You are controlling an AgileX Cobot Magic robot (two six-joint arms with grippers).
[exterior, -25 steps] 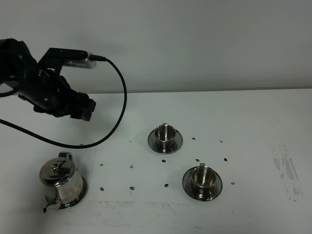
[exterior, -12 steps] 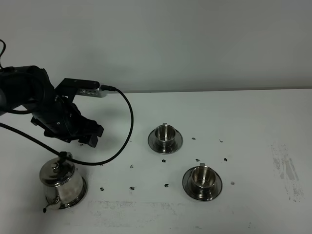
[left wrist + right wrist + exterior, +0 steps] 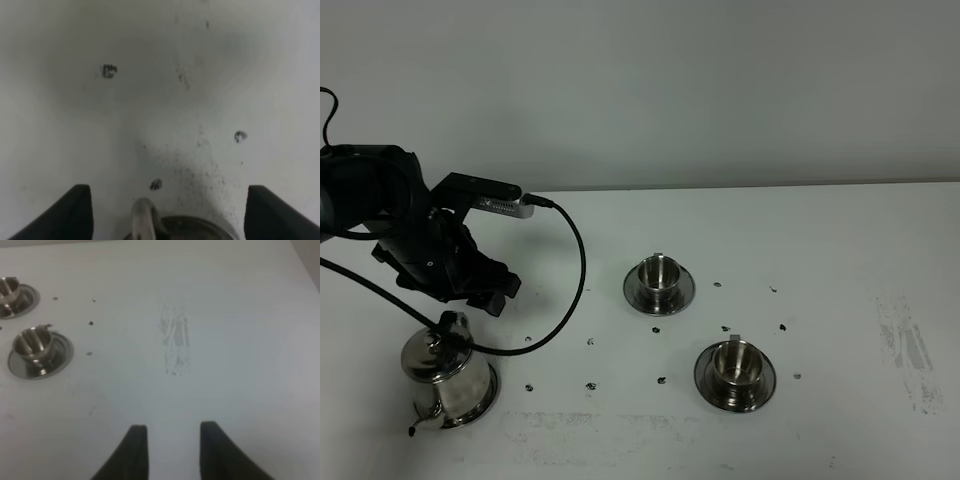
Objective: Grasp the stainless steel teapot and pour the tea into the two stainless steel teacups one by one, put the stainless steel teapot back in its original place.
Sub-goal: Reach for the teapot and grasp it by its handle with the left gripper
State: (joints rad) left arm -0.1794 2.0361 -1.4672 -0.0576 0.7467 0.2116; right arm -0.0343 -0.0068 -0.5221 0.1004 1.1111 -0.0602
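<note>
The stainless steel teapot (image 3: pixel 442 368) stands on its wide steel saucer (image 3: pixel 488 392) at the front left of the table. My left gripper (image 3: pixel 478 296) hovers just behind and above its loop handle, open and empty. In the left wrist view the handle (image 3: pixel 142 219) and the lid's edge (image 3: pixel 196 228) lie between the wide-open fingers (image 3: pixel 76 214) of that gripper (image 3: pixel 166 190). Two steel teacups on small saucers stand mid-table, one farther back (image 3: pixel 658 274) and one nearer (image 3: pixel 734 364). They also show in the right wrist view, the nearer (image 3: pixel 32 343) and the farther (image 3: pixel 7 290). My right gripper (image 3: pixel 172 440) is open and empty over bare table.
The white table (image 3: pixel 840 260) carries small dark specks between teapot and cups and a grey scuff (image 3: pixel 910 350) at the right. The left arm's black cable (image 3: pixel 570 270) loops over the table beside the teapot.
My left arm has come down and forward toward the teapot, from high at the back left to just above its handle. Teapot and cups have not moved.
</note>
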